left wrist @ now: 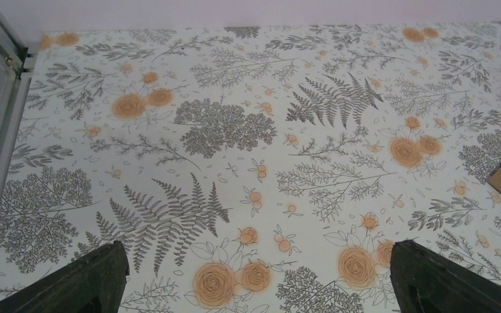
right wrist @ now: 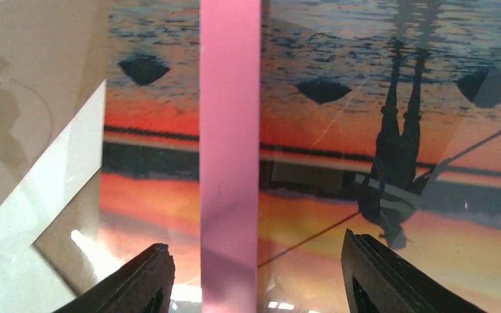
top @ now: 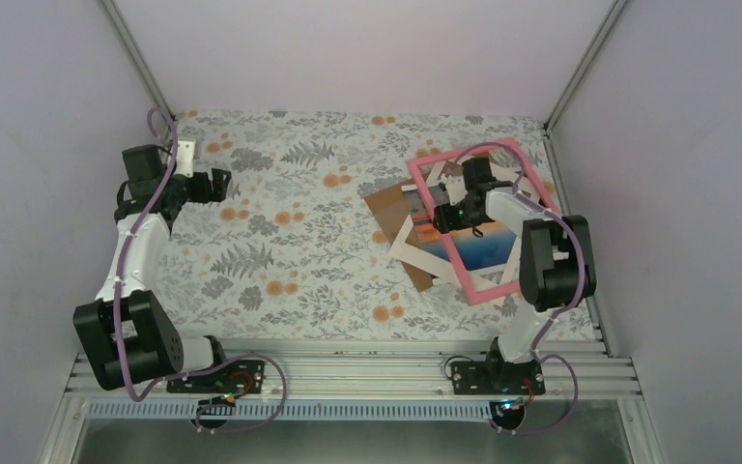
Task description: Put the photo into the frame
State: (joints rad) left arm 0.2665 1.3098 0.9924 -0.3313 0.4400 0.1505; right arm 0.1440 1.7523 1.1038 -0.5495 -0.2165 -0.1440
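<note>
Pink frame [right wrist: 229, 130], orange-and-blue sunset photo [right wrist: 150, 124], brown board [top: 386, 205], white mat [right wrist: 45, 169], grey-and-orange floral table [left wrist: 235, 78]

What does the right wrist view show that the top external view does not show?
Only the right wrist view: dark figures on the photo in detail, and the right gripper, jaws open astride one bar of the frame. Only the top view: the frame's whole outline, the left gripper, the floral table. Both: frame, photo, white mat, brown board.

Frame [top: 493, 288], photo [top: 464, 253], mat [top: 408, 242] and board [top: 386, 203] overlap under the right hand [right wrist: 254, 274], crowding the surface's [top: 299, 251] right side; middle and left lie open around the left hand [top: 220, 184].
</note>
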